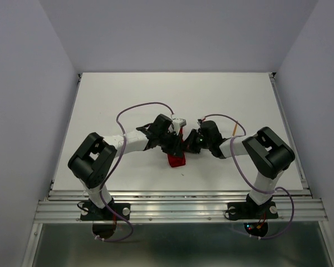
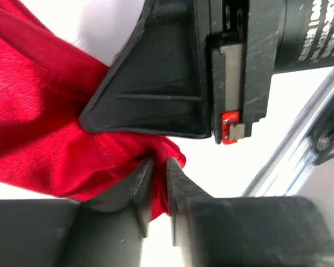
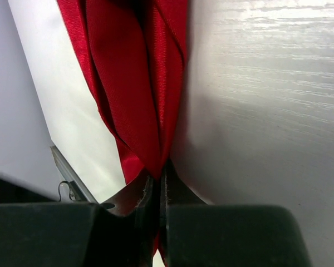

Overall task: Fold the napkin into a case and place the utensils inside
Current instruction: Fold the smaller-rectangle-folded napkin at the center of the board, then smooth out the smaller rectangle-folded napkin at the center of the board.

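White table (image 1: 128,94) boxed in by pale walls (image 1: 22,83), with both arms bent inward to meet at mid-table. Between them, the napkin (image 1: 177,159): gathered into a narrow red bundle, with its long axis running near to far. Slim end at the far side between the two wrists, fuller end toward the near edge, spilling out below the fingers. Cannot tell whether that near end touches the table.

At the right gripper (image 3: 160,172), jaws pressed together on the napkin's pleated middle, with red folds leading straight away from the fingertips.

At the left gripper (image 2: 158,167), jaws parted by only a slit, white visible through its lower part and a red fold tucked at the tips. Cannot tell whether pinched or merely touching.

Farther right on the table, beside the right arm's elbow, one thin orange utensil (image 1: 234,130). Lies roughly near to far, well apart from the napkin.
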You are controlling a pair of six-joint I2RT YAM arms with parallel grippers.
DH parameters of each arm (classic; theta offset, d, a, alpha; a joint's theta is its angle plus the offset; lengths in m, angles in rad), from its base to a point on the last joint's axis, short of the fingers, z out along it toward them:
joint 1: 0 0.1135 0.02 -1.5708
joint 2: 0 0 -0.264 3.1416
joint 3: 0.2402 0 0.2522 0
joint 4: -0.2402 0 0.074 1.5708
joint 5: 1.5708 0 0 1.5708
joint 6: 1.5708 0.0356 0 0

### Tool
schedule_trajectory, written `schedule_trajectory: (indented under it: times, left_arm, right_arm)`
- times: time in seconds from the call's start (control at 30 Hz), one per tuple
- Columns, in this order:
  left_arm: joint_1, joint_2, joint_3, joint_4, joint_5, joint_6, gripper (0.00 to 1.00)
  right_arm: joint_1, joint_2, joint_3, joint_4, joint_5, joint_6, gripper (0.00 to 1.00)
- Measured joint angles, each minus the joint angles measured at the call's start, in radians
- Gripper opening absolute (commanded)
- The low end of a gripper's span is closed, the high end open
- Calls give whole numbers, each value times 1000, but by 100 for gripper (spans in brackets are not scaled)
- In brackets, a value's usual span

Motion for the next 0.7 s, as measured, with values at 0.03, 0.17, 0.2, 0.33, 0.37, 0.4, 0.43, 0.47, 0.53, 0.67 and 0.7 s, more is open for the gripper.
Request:
schedule_trajectory:
  times: [0.03, 0.17, 0.2, 0.33, 0.37, 0.4, 0.43, 0.47, 0.53, 0.67, 0.7]
  left_arm:
    - [0, 0, 3, -13, -10, 1, 63]
    - [0, -16, 18, -66, -49, -5, 88]
    - [0, -29, 20, -83, -62, -7, 88]
    - [2, -99, 47, -150, -108, -5, 86]
    - [5, -114, 53, -156, -114, -5, 82]
    - [12, -130, 59, -159, -119, -5, 77]
    - [17, -144, 63, -160, -121, -7, 62]
    - [27, -159, 64, -156, -123, -12, 53]
    - [55, -175, 64, -147, -115, -26, 36]
    - [118, -160, 64, -107, -105, -85, 0]
    - [131, -146, 65, -94, -106, -98, 0]
  right_arm:
    - [0, 3, -4, 7, 2, 4, 1]
    - [0, 8, -12, 12, 6, 11, 1]
    - [0, 8, -13, 13, 8, 11, 1]
    - [0, 8, -13, 13, 8, 13, 1]
    - [0, 8, -13, 13, 9, 13, 1]
    - [0, 8, -13, 13, 9, 13, 1]
    - [0, 8, -13, 13, 9, 14, 1]
    - [0, 8, -13, 13, 9, 13, 1]
    - [0, 8, -13, 14, 9, 13, 1]
    - [0, 8, -13, 13, 9, 13, 1]
    - [0, 8, -13, 13, 9, 12, 1]
